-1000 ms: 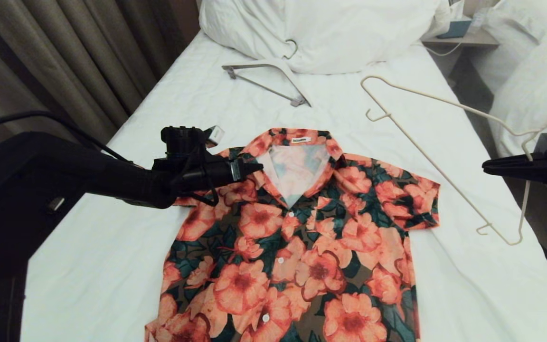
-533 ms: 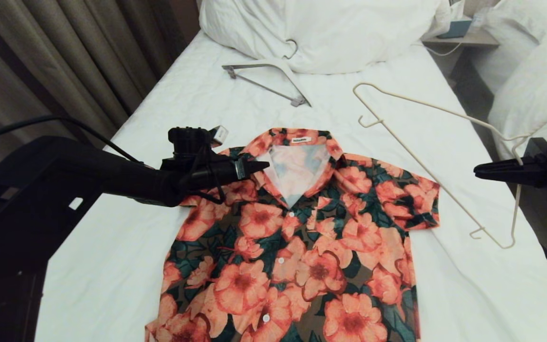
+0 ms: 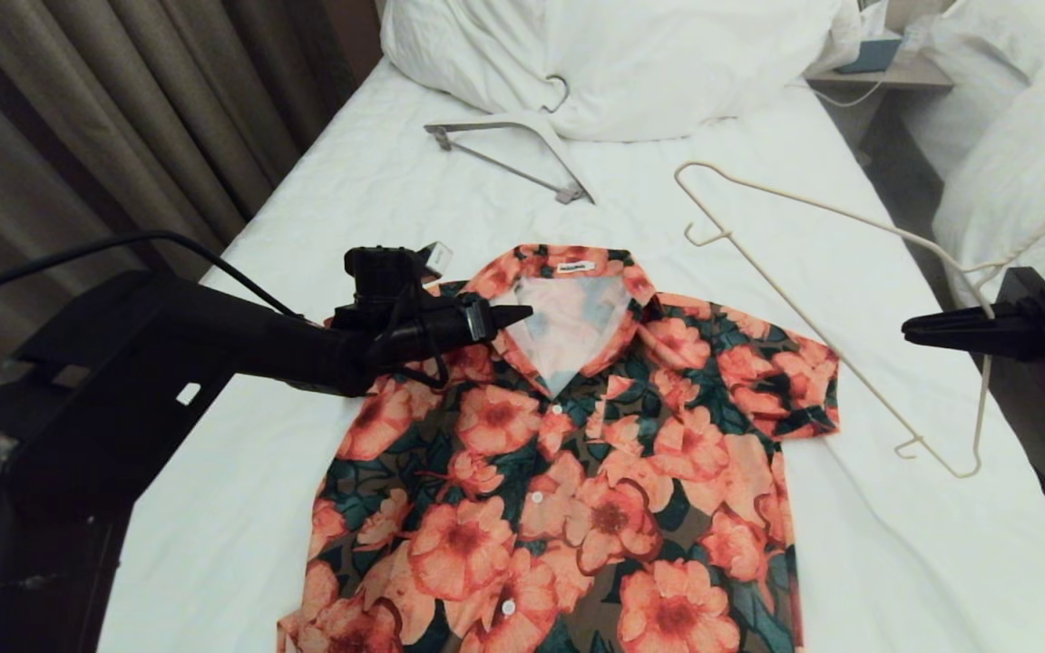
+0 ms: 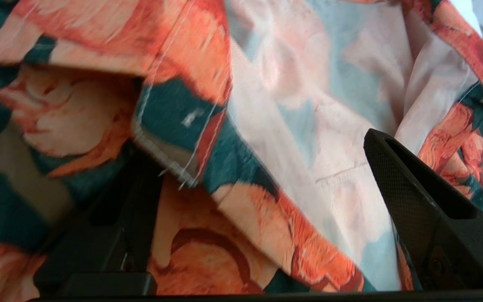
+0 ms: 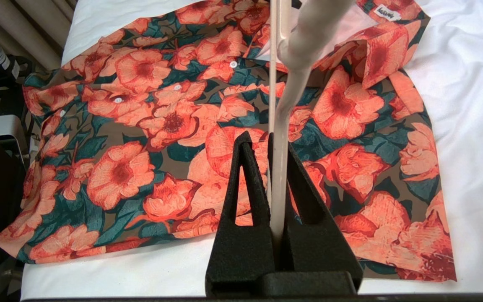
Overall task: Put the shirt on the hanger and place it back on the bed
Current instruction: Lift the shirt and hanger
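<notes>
The shirt [image 3: 568, 453] is thin printed cloth, matt, its paler inner face and stitched collar edge lying between the fingers [image 4: 417, 209] of the left gripper [image 3: 522, 315], which are matt black plastic with a fine pebbled grain. Pinched in the right gripper [image 5: 271, 147], the hanger [image 3: 813, 313] looks like smooth, cream-coated wire. Under both, the bed [image 3: 241, 508] sheet is smooth white cloth, faintly creased.

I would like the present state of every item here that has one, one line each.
shirt: flat on the bed, buttoned, collar open.
thin hanger: held above the bed.
grey hanger: lying by the pillows.
left gripper: open, at the collar.
right gripper: shut on the thin hanger.
</notes>
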